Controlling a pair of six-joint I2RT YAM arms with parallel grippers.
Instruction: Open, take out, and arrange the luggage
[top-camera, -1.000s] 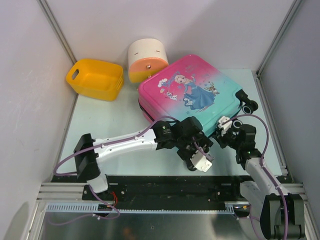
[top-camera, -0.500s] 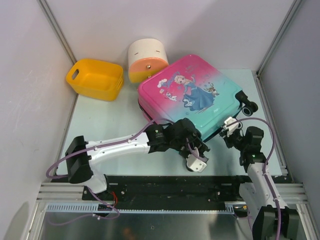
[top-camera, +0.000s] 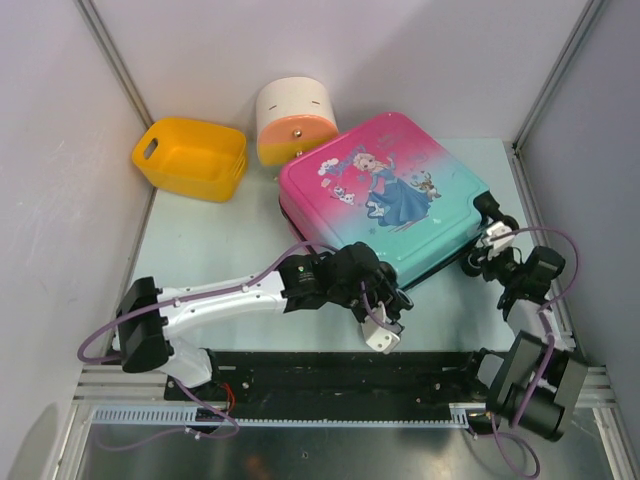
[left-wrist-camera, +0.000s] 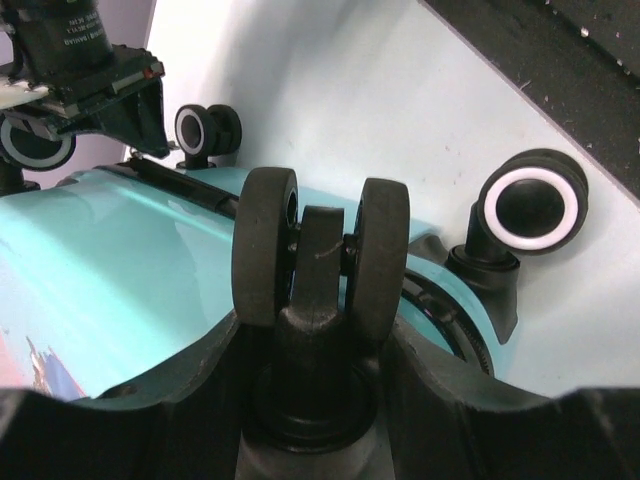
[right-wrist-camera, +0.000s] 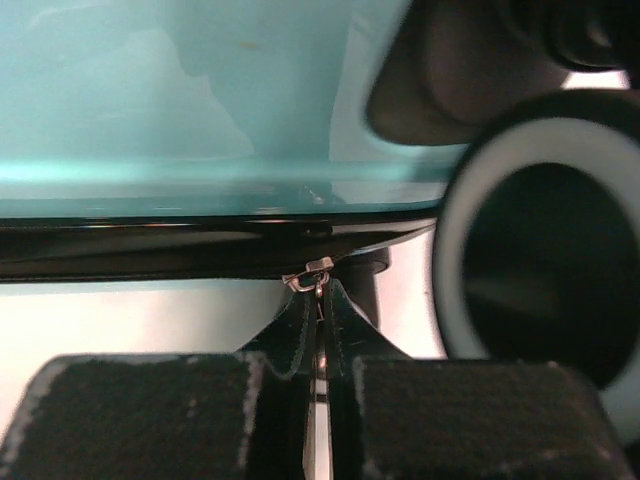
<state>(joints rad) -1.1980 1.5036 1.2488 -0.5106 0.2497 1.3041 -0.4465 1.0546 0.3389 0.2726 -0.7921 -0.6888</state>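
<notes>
Two grips are set. Luggage (top-camera: 385, 195) lies flat and shut on the table (top-camera: 220, 250), print up, wheels at its near-right end. Left gripper (left-wrist-camera: 318, 395) clamps a twin wheel (left-wrist-camera: 320, 250) at its stem, bracing the shell. Right gripper (right-wrist-camera: 318, 390) is pressed together on the zip pull (right-wrist-camera: 318, 275) at the black zip edge. Draw the pull along the zip line, not away from it. Hold the brace firm so the shell cannot slide or turn.
</notes>
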